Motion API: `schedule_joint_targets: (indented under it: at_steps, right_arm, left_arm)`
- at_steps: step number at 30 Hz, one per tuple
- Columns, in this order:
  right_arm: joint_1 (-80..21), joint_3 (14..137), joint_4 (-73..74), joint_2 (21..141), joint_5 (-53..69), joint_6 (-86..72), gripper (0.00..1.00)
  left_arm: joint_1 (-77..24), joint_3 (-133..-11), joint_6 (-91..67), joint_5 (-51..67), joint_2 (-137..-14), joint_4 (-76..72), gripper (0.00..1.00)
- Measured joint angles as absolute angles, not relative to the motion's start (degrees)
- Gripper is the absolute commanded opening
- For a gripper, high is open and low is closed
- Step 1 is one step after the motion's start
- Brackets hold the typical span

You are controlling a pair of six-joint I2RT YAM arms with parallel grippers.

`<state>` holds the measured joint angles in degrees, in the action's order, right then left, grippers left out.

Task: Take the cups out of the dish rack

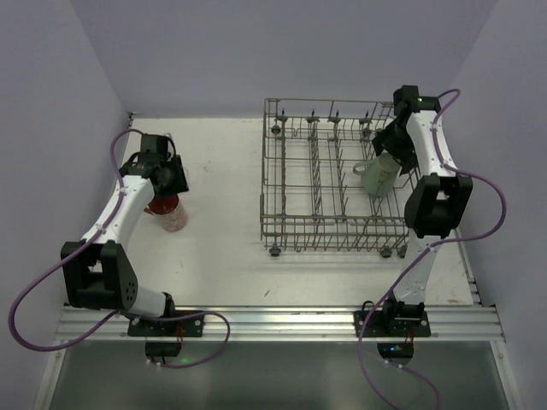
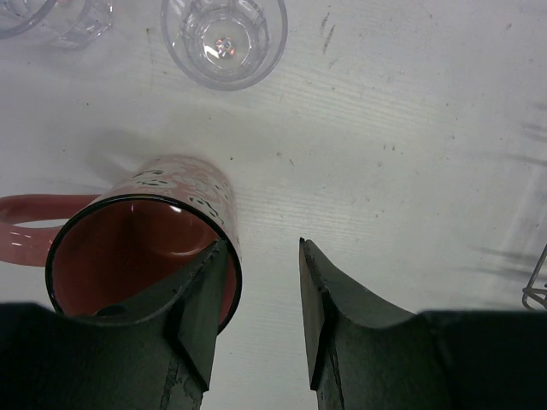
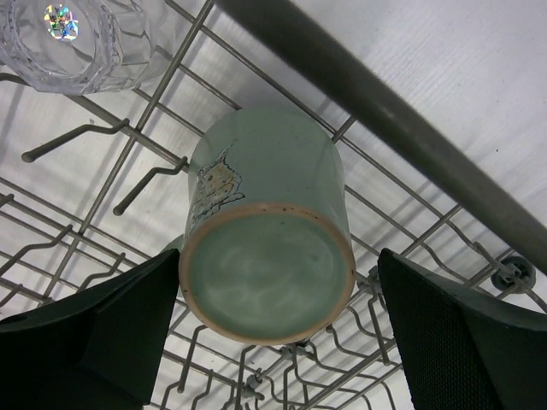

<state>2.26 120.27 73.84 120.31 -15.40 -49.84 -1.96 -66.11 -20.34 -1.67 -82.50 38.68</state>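
Legible text, labels, brands, numbers: none. Mint mug [image 3: 282,162] within right pincer [image 3: 278,256]: small drawing [image 3: 214,184], no lettering. Pink cup [image 2: 128,248] beside left pincer [image 2: 263,243]: pale pattern [image 2: 175,181] only.

- This is a robotics lab test cell.
- Plain pale lavender walls [image 1: 51,102] close the space in behind and to the outer side of each gripper.
- Two robot arms [image 1: 120,213] are bolted to an aluminium rail [image 1: 282,323] at the near edge, well away from the grippers. Loose purple cables [image 1: 21,307] loop out from them.
- The dish rack [image 1: 291,196] directly beneath the right gripper [image 3: 279,256] stands on its small wheels on a bare white table [image 1: 222,248], a kitchen item set out as a test prop.
- Below the left gripper [image 2: 261,248], the tabletop is scuffed and flecked with dark marks.
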Motion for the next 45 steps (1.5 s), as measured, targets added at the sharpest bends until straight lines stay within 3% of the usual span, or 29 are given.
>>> schedule_joint_targets:
  at_steps: [17,21,22,27,30,31,32,33,45]
  right_arm:
    - [1.0,117.6,70.9,121.5,-17.4,-49.8,0.99]
    - [0.9,117.0,70.6,121.8,-19.0,-49.6,0.93]
    - [0.8,116.9,70.5,121.8,-19.3,-49.6,0.90]
    - [0.8,116.5,70.2,121.9,-19.9,-49.4,0.58]
    - [0.7,116.4,70.1,121.9,-20.0,-49.3,0.28]
    - [0.7,116.4,70.1,121.9,-20.1,-49.2,0.10]
    - [0.6,116.5,70.1,121.9,-20.1,-49.1,0.03]
    - [0.4,116.5,70.0,121.9,-20.1,-48.9,0.00]
    - [-2.4,120.6,72.9,123.2,-20.8,-46.3,0.00]
  left_arm:
    - [-2.0,-66.1,-20.3,-0.8,-82.1,38.7,0.43]
    - [-2.0,-66.1,-20.3,-0.8,-82.1,38.7,0.43]
    - [-2.0,-66.1,-20.3,-0.8,-82.1,38.7,0.43]
    - [-2.0,-66.1,-20.3,-0.8,-82.1,38.7,0.43]
    - [-2.0,-66.1,-20.3,-0.8,-82.1,38.7,0.43]
    - [-2.0,-66.1,-20.3,-0.8,-82.1,38.7,0.43]
    - [-2.0,-66.1,-20.3,-0.8,-82.1,38.7,0.43]
    - [-2.0,-66.1,-20.3,-0.8,-82.1,38.7,0.43]
    - [-2.0,-70.7,-20.6,2.0,-82.1,39.1,0.43]
